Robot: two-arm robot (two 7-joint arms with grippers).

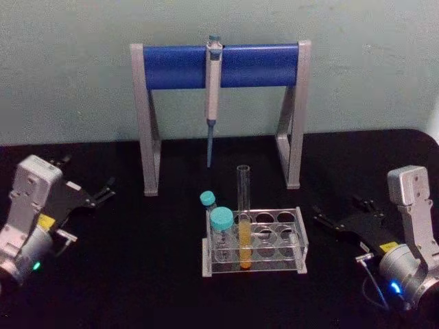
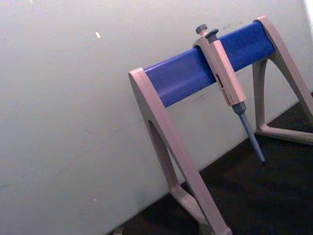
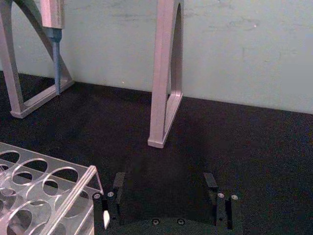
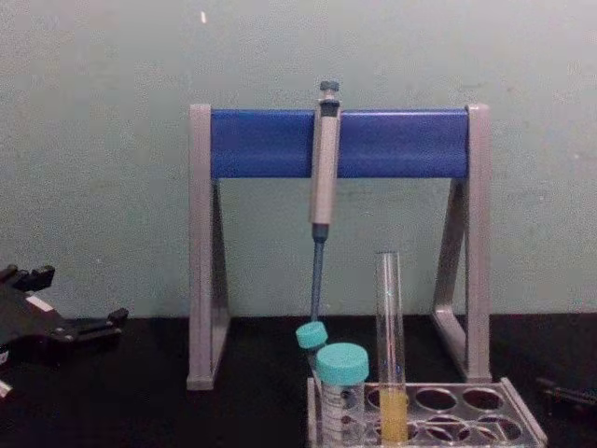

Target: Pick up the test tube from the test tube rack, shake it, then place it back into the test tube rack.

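Observation:
The test tube [image 1: 244,219] stands upright in a front-left hole of the clear test tube rack [image 1: 300,236], with yellow-orange liquid in its lower part. The chest view shows the test tube [image 4: 390,345] rising well above the rack [image 4: 524,422]. My left gripper [image 1: 88,173] is held open above the table far to the left, also seen at the chest view's left edge [image 4: 79,297]. On the right, my right gripper [image 1: 341,210] lies open and empty a short way from the rack. In the right wrist view its fingers [image 3: 119,181] stand wide apart beside the rack's corner [image 3: 73,188].
Two teal-capped tubes [image 1: 221,229] stand in the rack's left end. Behind the rack stands a grey-and-blue pipette stand [image 1: 219,65] with a pipette [image 1: 212,96] hanging from its bar. The black table has bare room on both sides of the rack.

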